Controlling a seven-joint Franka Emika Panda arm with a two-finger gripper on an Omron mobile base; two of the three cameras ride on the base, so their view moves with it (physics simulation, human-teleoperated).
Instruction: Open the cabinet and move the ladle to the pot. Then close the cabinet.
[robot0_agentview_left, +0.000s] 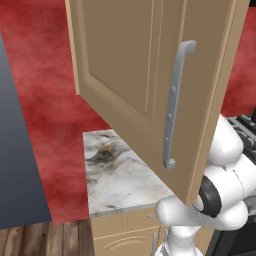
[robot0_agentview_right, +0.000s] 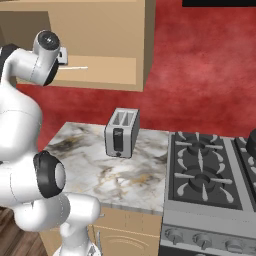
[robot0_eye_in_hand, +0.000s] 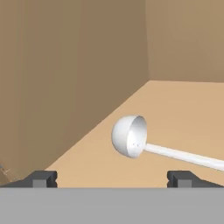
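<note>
The white ladle, with a round hollow bowl and a long thin straight handle, lies on the tan wooden floor of the large light tan wooden cabinet. In the hand view its bowl rests on its side with the opening turned toward the right, and the handle runs off toward the right edge; in the right base view a thin white line of the handle shows on the cabinet shelf just right of the hand. The cabinet's tan side wall and back wall meet in a corner behind the ladle.

The gripper faces into the cabinet with its jaws spread wide apart, holding nothing; the two small dark fingertips stand one to each side at the bottom of the hand view, and the ladle's bowl lies ahead of them, between their lines, not touching either.

The cabinet's recessed-panel door stands swung open, seen close in the left base view, with its long vertical silver bar handle near the free edge.

Below the cabinet a white and grey marbled counter carries a silver two-slot toaster, standing upright near the back. Just right of the counter sits a black stove with dark grates. A red wall runs behind everything, and tan drawer fronts with arched trim sit under the counter.
</note>
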